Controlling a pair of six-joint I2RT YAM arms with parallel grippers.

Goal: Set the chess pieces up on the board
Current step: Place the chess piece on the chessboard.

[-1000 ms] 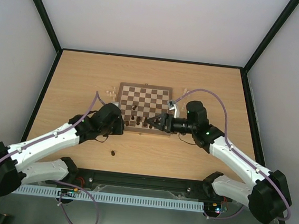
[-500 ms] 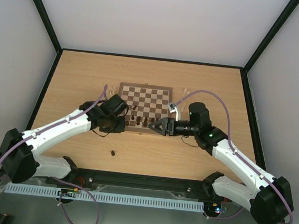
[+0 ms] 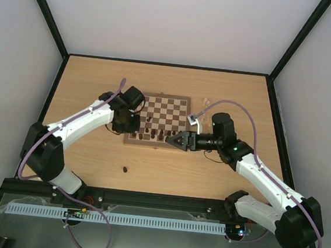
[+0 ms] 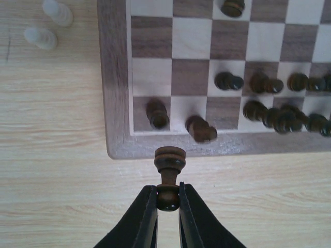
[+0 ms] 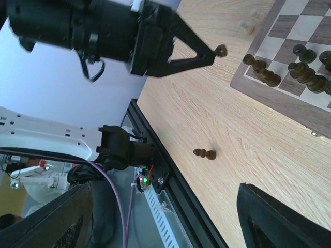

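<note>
Dark brown chessmen (image 4: 269, 111) are crowding a board (image 4: 116, 103) checked in dark brown and cream.
A dark brown piece (image 4: 169, 157) is showing between the left gripper's (image 4: 167, 196) black fingers (image 4: 144, 218); two pale cream pieces (image 4: 41, 37) are standing on light, grained tabletop (image 4: 51, 181), and white arms (image 3: 266, 177) are trailing purple cables (image 3: 226, 100).

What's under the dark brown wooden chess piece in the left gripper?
Seen: light wood tabletop, beside the checked wooden chessboard's brown border. The dark brown chess piece and left gripper cover the spot directly beneath.
</note>
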